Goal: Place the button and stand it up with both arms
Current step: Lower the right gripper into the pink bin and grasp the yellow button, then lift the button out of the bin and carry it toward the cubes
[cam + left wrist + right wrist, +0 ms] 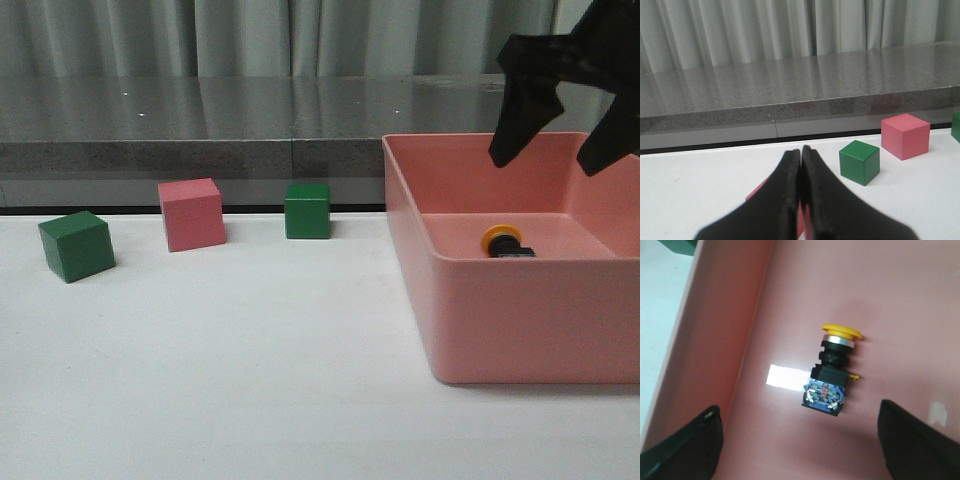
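Overhead, the right gripper (800,445) hangs spread apart above the button (832,370), lying sideways in the pink bin (520,320), cap toward twelve o'clock. Only the left wrist view shows the left gripper (801,152), pressed together.

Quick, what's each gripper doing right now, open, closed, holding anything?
Left gripper: closed, nothing visibly held.
Right gripper: open, empty, above the button lying on its side in the pink bin.

Counted: green cubes x2 (76,245) (307,210) | pink cubes x2 (191,213) | pink bin x1 (520,320) | button x1 (505,243) | grippers x2, left (801,155) & right (555,150)
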